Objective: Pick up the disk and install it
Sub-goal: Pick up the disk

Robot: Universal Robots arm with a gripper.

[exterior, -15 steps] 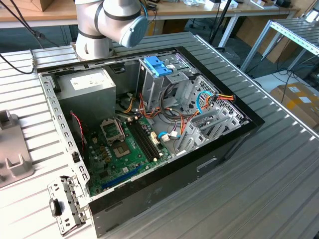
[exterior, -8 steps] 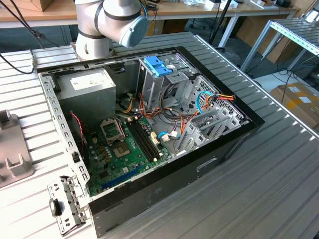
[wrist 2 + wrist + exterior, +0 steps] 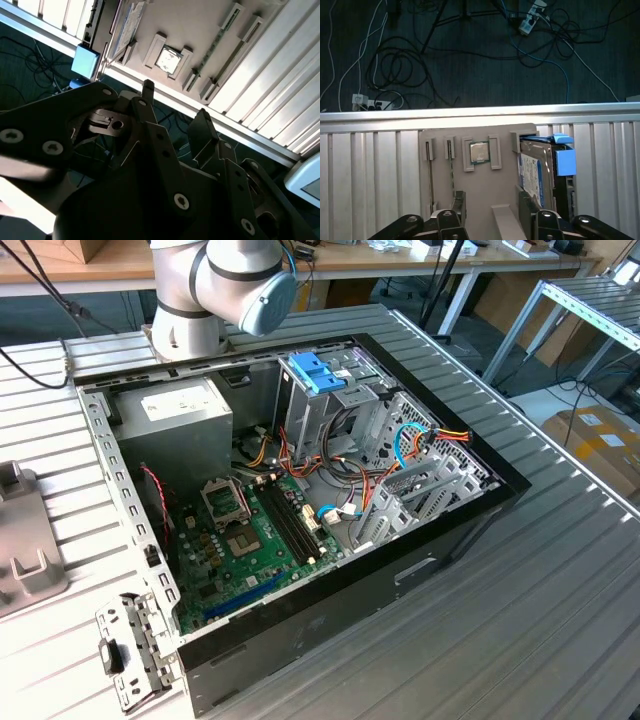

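Note:
The disk [image 3: 536,172], a silver drive with a white and blue label in a light-blue frame, stands on edge in a slot of a grey tray [image 3: 502,170] in the first wrist view. In the second wrist view the disk [image 3: 128,26] shows beside its blue tab. My gripper [image 3: 492,210] hangs open above the tray, with nothing between its dark fingers [image 3: 458,204]. One finger is high above the disk's labelled side, and the other is over the tray's middle. In the second wrist view the gripper [image 3: 175,106] points at the tray.
The tray also holds a processor chip [image 3: 479,151] and two memory sticks [image 3: 429,170]. The table edge and a floor strewn with cables [image 3: 470,55] lie just beyond it. In the exterior view an open computer case [image 3: 300,500] holds a drive cage with blue tabs [image 3: 316,372] and a power supply [image 3: 180,412].

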